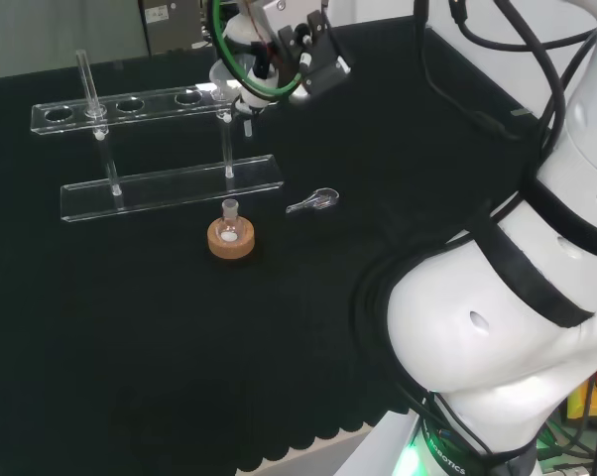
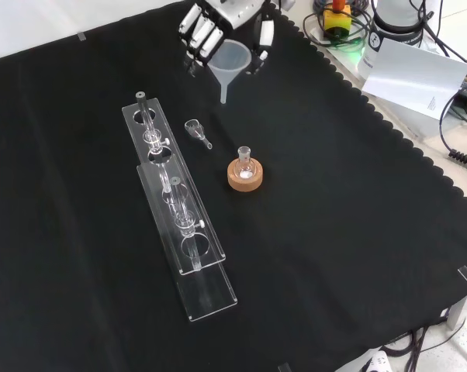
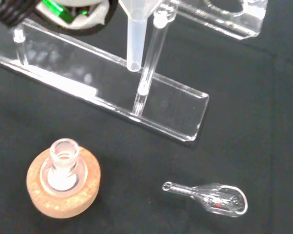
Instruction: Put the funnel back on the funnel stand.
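Clear acrylic funnel stand (image 2: 188,232) with round holes lies nearest in front view, then a small flask (image 2: 244,160) on cork ring (image 2: 245,177) below the hand (image 2: 218,23), whose curled fingers hold the translucent funnel (image 2: 230,62), spout down, above the cloth.

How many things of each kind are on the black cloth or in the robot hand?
Funnel, held up by the robot hand: 1
Clear funnel stand: 1
Small flask: 1
Cork ring under the flask: 1
Small glass spoon-shaped piece: 1
Total: 5
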{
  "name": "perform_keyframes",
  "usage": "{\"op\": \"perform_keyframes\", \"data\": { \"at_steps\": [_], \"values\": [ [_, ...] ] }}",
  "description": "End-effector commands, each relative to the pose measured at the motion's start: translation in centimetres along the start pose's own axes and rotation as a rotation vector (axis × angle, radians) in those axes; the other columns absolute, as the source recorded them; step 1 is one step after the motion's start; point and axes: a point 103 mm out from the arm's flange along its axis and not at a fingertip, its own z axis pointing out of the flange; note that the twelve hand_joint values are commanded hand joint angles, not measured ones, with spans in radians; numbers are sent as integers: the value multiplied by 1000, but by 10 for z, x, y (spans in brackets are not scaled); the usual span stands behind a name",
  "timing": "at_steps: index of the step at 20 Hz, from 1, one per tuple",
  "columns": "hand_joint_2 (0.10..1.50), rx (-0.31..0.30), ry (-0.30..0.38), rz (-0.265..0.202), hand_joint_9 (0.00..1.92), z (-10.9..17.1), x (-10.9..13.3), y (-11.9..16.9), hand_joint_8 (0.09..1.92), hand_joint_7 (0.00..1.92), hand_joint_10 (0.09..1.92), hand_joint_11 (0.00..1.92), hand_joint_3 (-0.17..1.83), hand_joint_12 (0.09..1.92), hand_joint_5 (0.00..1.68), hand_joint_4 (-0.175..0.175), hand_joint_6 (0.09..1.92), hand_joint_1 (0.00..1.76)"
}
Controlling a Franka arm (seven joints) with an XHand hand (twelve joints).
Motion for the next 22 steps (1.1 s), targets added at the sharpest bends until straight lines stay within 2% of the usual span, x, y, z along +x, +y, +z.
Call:
{"op": "perform_keyframes", "data": {
  "at_steps": [1,12,22],
  "values": [
    [682,-13,13,21,759,-8,-12,0,723,342,617,386,584,1308,518,-67,110,866],
    [681,-40,51,63,760,-13,-55,33,723,347,617,387,587,1308,520,-67,115,867],
    [680,-39,108,56,772,-18,-88,90,724,359,619,391,590,1308,519,-69,118,869]
  ]
}}
